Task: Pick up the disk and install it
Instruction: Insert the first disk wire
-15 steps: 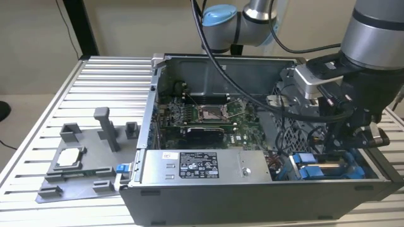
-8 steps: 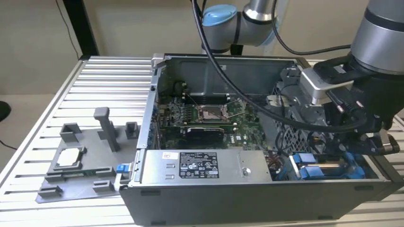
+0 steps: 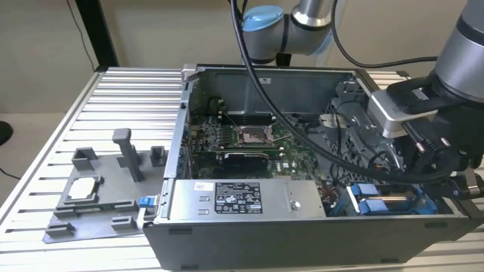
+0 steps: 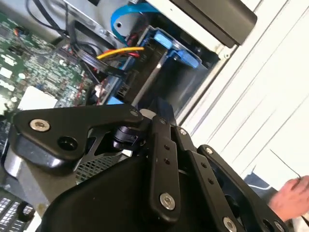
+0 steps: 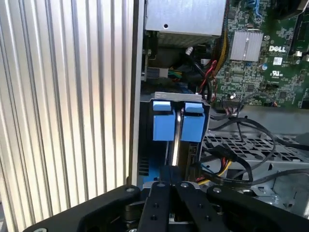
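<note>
Seemingly slotted, the disk [image 5: 162, 123] hides partly behind the gripper [image 5: 170, 173].

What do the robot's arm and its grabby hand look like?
The arm is made of thick, round, silver-grey tubes, with a light blue cap on one joint. Black cables loop off it. The gripper is black, built from flat bars joined with shiny silver screws.
</note>
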`<state>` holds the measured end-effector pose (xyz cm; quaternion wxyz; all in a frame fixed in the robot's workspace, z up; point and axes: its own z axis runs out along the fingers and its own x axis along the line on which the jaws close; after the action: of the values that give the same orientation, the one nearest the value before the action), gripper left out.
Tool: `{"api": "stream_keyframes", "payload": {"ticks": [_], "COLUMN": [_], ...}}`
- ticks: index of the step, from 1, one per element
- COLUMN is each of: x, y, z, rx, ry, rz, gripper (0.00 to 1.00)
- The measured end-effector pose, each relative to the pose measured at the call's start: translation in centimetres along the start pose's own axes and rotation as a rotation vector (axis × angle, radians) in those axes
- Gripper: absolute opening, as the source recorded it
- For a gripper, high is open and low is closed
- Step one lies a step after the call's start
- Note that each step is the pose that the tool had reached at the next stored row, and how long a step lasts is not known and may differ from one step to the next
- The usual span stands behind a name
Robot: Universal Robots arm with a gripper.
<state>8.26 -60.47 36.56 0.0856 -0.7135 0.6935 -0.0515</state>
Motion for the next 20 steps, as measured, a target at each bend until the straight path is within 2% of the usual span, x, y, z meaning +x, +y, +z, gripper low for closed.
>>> {"api": "stream_keyframes", "payload": {"ticks": [2,3,6,9,10,11,13,17,18,20], "x": [0.01,0.12,0.59,0.72,0.80,0.96,1.34,2.02,2.11,2.14], "y": [0.00,0.00,0.03,0.01,0.00,-0.01,-0.04,-0.16,-0.27,-0.79], "z": [0.00,0.02,0.15,0.17,0.20,0.23,0.35,0.60,0.67,0.79], "rx": [0.0012,0.0017,0.0027,0.0049,0.0056,0.0060,0.0066,0.0072,0.0077,0.0083], "ry": [-0.0381,-0.0533,-0.0817,-0.1317,-0.1422,-0.1488,-0.1583,-0.1728,-0.1770,-0.1804], "rz": [0.006,0.009,0.015,0.024,0.026,0.028,0.029,0.032,0.033,0.033], "gripper": [0.00,0.00,0.00,0.00,1.00,1.00,1.00,1.00,1.00,1.00]}}
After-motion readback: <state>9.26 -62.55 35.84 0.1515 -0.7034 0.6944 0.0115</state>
